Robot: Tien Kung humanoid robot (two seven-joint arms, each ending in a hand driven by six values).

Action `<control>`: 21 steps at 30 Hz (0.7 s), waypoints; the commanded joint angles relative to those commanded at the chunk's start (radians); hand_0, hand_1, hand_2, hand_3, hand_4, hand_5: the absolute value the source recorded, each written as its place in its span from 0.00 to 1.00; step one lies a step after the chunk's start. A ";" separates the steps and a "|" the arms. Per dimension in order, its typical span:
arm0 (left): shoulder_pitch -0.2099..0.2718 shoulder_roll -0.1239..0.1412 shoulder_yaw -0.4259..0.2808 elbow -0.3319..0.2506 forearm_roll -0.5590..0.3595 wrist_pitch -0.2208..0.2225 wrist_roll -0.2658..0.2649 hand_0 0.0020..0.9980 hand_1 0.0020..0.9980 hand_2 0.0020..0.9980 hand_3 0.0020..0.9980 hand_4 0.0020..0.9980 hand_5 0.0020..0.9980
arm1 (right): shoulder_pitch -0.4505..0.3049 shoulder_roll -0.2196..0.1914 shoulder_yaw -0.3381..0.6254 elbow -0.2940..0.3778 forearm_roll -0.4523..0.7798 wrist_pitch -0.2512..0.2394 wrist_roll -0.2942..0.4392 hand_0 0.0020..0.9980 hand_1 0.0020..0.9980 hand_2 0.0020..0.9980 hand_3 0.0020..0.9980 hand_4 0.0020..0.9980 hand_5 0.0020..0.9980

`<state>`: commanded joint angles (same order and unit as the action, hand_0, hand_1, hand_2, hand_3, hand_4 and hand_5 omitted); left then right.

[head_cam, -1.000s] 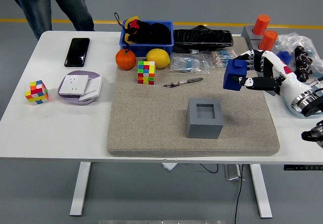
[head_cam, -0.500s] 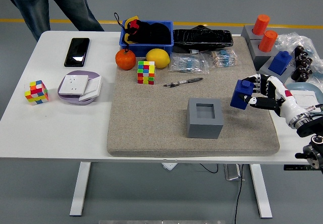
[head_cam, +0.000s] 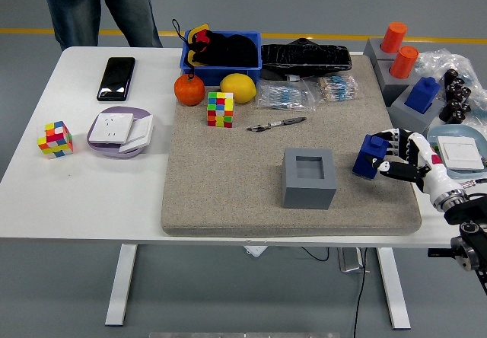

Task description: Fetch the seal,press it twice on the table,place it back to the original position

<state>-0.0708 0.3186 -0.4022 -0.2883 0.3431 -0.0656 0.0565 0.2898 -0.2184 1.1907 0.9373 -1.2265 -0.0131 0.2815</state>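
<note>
The right hand has its fingers closed around the blue seal, holding it upright low over the tan mat on the surface — just right of the grey holder block — so pressing means going straight down.

White-and-black hand, silver wrist
</note>
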 joint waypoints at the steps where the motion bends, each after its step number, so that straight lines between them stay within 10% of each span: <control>1: 0.000 0.000 0.000 0.001 -0.001 0.000 0.000 0.79 0.75 0.75 0.78 0.79 0.49 | 0.000 -0.001 -0.005 -0.003 -0.001 -0.004 0.007 0.60 0.46 0.45 0.44 0.73 0.00; 21: -0.002 -0.004 -0.005 -0.001 0.005 -0.001 0.000 0.79 0.75 0.75 0.78 0.79 0.49 | -0.017 -0.019 -0.050 -0.021 0.016 -0.028 0.034 0.59 0.45 0.44 0.43 0.72 0.00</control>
<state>-0.0733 0.3143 -0.4075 -0.2890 0.3481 -0.0667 0.0561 0.2731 -0.2376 1.1407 0.9165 -1.2103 -0.0407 0.3154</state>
